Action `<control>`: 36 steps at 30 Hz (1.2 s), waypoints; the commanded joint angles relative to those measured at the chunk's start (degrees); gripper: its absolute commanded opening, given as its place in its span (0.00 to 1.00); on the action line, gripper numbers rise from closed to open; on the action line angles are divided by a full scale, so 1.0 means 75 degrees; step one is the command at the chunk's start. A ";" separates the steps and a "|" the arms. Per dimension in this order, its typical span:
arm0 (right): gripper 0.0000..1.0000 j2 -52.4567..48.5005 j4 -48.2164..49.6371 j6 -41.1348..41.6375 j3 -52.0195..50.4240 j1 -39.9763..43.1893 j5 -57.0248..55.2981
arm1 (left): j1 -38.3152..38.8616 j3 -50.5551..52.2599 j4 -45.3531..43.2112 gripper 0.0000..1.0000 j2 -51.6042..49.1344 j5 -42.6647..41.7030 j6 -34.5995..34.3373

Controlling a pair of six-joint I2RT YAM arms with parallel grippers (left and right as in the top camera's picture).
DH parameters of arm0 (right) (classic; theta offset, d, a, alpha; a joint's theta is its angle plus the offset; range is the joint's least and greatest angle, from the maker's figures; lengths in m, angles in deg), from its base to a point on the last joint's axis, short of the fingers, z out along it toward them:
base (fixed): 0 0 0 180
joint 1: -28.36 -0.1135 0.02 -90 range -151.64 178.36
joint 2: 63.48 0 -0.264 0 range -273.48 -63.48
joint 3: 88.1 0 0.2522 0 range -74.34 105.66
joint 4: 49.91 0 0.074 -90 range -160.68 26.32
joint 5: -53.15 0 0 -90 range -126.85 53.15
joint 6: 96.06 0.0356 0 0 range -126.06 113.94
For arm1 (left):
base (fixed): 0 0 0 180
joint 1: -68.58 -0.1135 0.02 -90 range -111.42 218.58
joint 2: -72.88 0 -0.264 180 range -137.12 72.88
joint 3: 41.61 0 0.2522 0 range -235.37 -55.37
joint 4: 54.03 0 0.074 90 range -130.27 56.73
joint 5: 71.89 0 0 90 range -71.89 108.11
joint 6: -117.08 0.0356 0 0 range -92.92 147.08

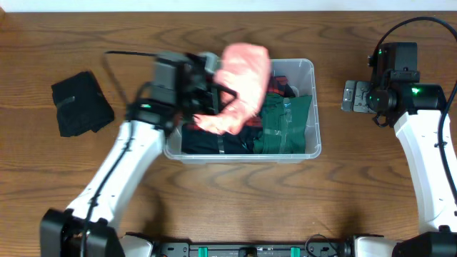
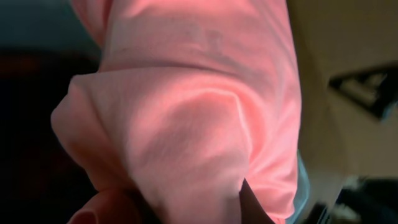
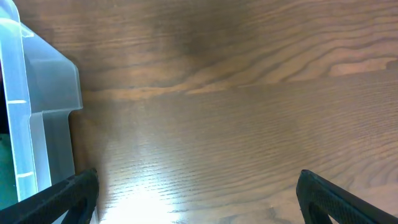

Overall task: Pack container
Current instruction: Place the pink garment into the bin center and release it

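The container (image 1: 314,107), a clear rectangular bin, stands mid-table and holds dark, green and red folded clothes (image 1: 285,125). My left gripper (image 1: 214,96) is shut on a pink garment (image 1: 243,82) and holds it over the bin's left half. The pink cloth fills the left wrist view (image 2: 199,112) and hides the fingers. My right gripper (image 3: 196,193) is open and empty above bare wood, right of the bin, whose corner shows in the right wrist view (image 3: 43,118).
A folded black garment (image 1: 82,103) lies on the table at the far left.
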 commanded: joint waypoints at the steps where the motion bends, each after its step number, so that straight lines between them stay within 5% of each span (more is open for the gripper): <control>1: 0.99 -0.0012 -0.0012 0.0000 -0.0017 0.0035 0.0038 | 0.0632 -0.0015 0.0143 0.06 -0.0323 0.1311 0.0189; 10: 0.99 -0.0012 -0.0029 0.0000 -0.0017 0.0035 0.0038 | 0.0979 -0.0009 0.0868 0.06 -0.0761 0.3346 -0.1416; 15: 0.99 -0.0012 -0.0029 0.0000 -0.0017 0.0035 0.0038 | 0.0979 0.0073 0.1023 0.06 -0.0761 0.3506 -0.2119; 18: 0.99 -0.0012 -0.0038 -0.0003 -0.0017 0.0035 0.0035 | 0.0979 0.0061 0.0979 0.56 -0.0723 0.3468 -0.1679; 21: 0.99 -0.0012 -0.0041 -0.0003 -0.0017 0.0035 0.0035 | 0.0915 -0.0073 0.1020 0.74 -0.0402 0.3480 -0.0895; 24: 0.99 -0.0012 -0.0038 -0.0003 -0.0017 0.0035 0.0035 | 0.0708 -0.0233 0.0903 0.78 0.0364 0.3803 -0.0592; 26: 0.99 -0.0012 -0.0035 -0.0003 -0.0017 0.0035 0.0038 | 0.0621 -0.0245 0.0592 0.73 0.0796 0.3952 -0.0239; 30: 0.99 -0.0012 -0.0006 -0.0003 -0.0017 0.0035 0.0035 | 0.0595 -0.0245 0.0230 0.12 0.1303 0.3940 0.0405; 31: 0.99 -0.0015 -0.0009 -0.0003 -0.0017 0.0035 0.0035 | 0.0603 -0.0245 0.0274 0.06 0.1309 0.3876 0.0396; 36: 0.99 -0.0012 -0.0017 0.0000 -0.0017 0.0032 0.0038 | 0.0848 -0.0125 0.1134 0.06 0.0880 0.3526 0.0219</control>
